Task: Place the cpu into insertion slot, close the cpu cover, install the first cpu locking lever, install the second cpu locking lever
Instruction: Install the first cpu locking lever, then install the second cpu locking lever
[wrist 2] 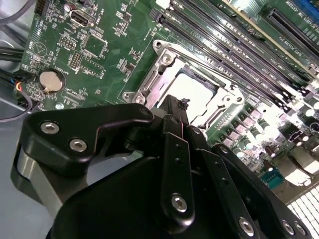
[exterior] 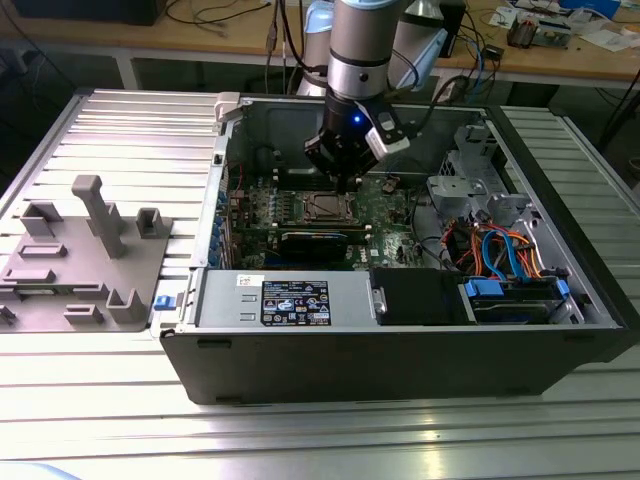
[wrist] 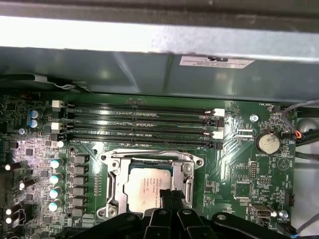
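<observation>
The cpu (wrist: 142,183) lies silver face up in the insertion slot (exterior: 327,208) of the green motherboard inside the open computer case. In the second wrist view the cpu (wrist 2: 198,85) shows as a pale square. The cpu cover (wrist: 115,180), a silver frame, lies down flat around the chip, and its corner (wrist 2: 162,68) shows beside the fingers. My gripper (wrist: 167,197) hangs low over the socket's edge on the coin-battery side, fingers together with nothing between them. The gripper (wrist 2: 176,105) tip sits at the frame's rim; whether it touches is unclear. In the exterior view the gripper (exterior: 345,180) is just above the socket.
Long black memory slots (wrist: 139,124) run beside the socket, and a coin battery (wrist: 267,143) sits on its other side. A black card (exterior: 315,240), the power supply (exterior: 285,298) and a drive cage with cables (exterior: 500,250) crowd the case. A grey fixture tray (exterior: 80,260) stands at the exterior view's left.
</observation>
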Robot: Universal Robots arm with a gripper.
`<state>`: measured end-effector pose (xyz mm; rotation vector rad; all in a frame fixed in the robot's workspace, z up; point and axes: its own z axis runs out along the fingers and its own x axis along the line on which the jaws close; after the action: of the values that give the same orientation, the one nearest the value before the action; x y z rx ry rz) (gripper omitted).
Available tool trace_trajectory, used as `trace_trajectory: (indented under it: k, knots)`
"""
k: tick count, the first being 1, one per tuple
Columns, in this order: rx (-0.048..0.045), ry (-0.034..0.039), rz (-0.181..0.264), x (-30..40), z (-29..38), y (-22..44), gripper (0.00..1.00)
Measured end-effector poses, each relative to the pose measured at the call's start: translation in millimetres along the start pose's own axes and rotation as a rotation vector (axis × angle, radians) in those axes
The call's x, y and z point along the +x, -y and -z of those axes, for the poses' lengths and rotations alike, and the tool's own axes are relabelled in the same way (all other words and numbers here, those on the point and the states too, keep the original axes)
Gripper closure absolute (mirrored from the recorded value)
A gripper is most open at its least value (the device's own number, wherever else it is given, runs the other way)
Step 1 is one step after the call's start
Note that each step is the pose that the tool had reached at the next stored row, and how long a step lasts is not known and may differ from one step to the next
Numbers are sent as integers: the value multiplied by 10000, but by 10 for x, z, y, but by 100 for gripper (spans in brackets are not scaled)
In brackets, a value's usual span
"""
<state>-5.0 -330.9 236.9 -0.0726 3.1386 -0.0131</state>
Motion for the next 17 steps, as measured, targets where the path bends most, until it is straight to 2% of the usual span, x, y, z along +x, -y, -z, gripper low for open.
trace_trajectory:
  k: [13,17]
  knots:
    - [0,0,-1,0,12,0,89]
    - [0,0,0,2,12,46,89]
